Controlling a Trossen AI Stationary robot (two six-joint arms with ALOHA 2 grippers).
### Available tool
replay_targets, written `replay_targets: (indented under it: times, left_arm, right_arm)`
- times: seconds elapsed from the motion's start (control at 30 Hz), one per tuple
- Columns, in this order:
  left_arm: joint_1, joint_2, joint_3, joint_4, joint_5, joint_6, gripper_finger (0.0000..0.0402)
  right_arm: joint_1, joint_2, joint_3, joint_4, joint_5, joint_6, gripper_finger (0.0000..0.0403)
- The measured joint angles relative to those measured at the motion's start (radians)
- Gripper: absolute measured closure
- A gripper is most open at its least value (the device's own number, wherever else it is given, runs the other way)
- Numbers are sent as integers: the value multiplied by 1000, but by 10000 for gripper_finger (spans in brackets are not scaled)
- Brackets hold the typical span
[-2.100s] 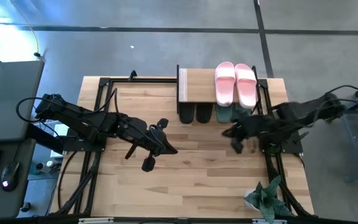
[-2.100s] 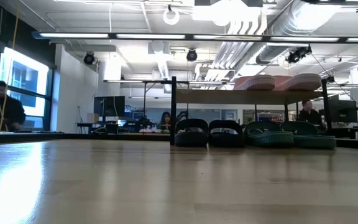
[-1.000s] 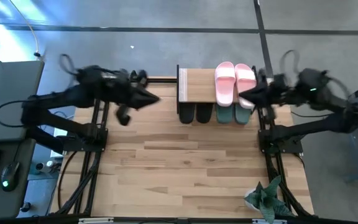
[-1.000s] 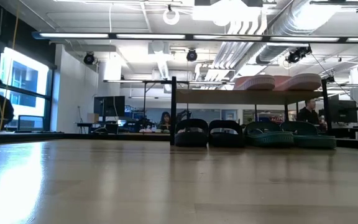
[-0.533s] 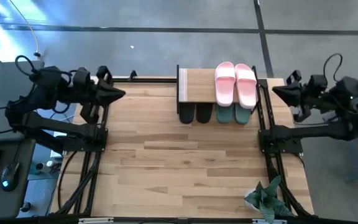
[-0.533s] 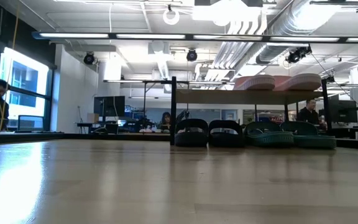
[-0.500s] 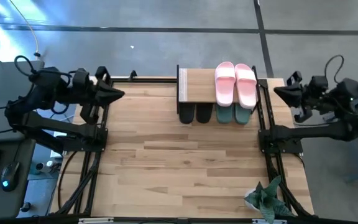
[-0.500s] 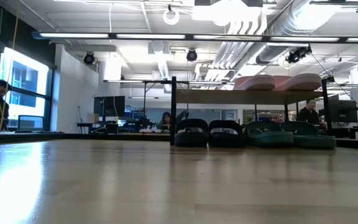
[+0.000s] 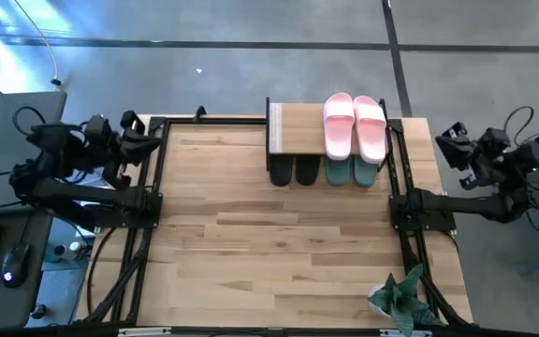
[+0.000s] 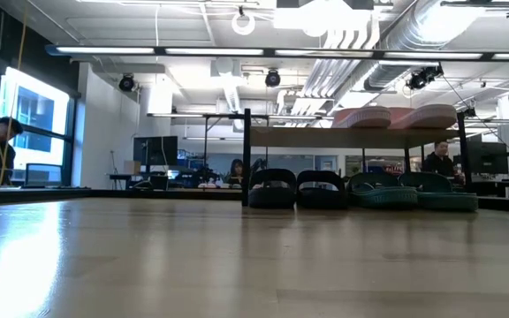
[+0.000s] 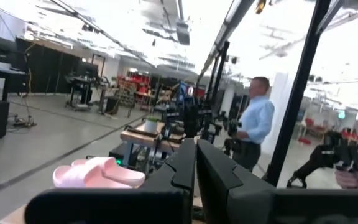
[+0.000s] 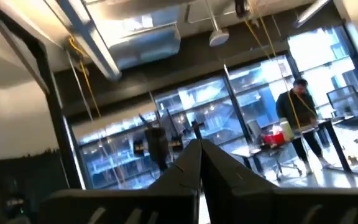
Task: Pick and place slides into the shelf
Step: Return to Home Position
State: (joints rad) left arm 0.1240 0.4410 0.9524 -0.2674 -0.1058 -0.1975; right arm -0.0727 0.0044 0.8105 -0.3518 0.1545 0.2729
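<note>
Since all three pairs look stowed, only parking the arms seems left. Table (image 9: 269, 262) from the high view: shelf (image 9: 298, 131) sits at the 12 o'clock edge. Pink slides (image 9: 355, 126) lie side by side on the shelf's plank top, toward its 3 o'clock end. Black slides (image 9: 293, 170) are tucked underneath with the ends poking out toward 6 o'clock, and green slides (image 9: 354, 173) are under there too, just beside the black pair on the 3 o'clock side. Low view agrees: black (image 10: 296, 188) and green (image 10: 412, 190) in a row on the table under the plank.

Left gripper (image 9: 152, 142) hangs off the table at about 10 o'clock, folded over its base, well apart from the shelf. Its wrist view shows the fingers (image 11: 185, 171) pressed together, holding nothing. Right gripper (image 9: 445, 140) is off the table at about 2 o'clock, fingers (image 12: 191, 158) also together and empty.

To park well, I'd say fold each arm outward, away from the shelf frame, with no sweep across the pink pair. Fingers should be kept together and both arms settled level over their bases. The right arm should be kept away from the potted plant (image 9: 399, 298) at 5 o'clock.
</note>
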Motion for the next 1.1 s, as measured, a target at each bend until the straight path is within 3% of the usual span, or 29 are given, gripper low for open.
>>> replay_targets:
  times: [0.23, 0.53, 0.67, 0.9, 1.1]
  left_arm:
    - [0, -171, -181, 73, -40, -60, 397]
    - [0, -339, -324, 148, -37, -72, 396]
    - [0, -407, -376, 178, -34, -73, 396]
    - [0, -434, -472, 236, -34, -95, 396]
    - [0, -435, -574, 393, -11, -109, 396]
  right_arm:
    - [0, 0, -32, -11, -2, 3, 403]
    - [0, 1, -301, 369, -115, 94, 403]
    - [0, 1, -394, 453, -122, 143, 403]
    - [1, 1, -552, 667, -126, 235, 403]
    - [1, 1, -698, 852, -126, 304, 403]
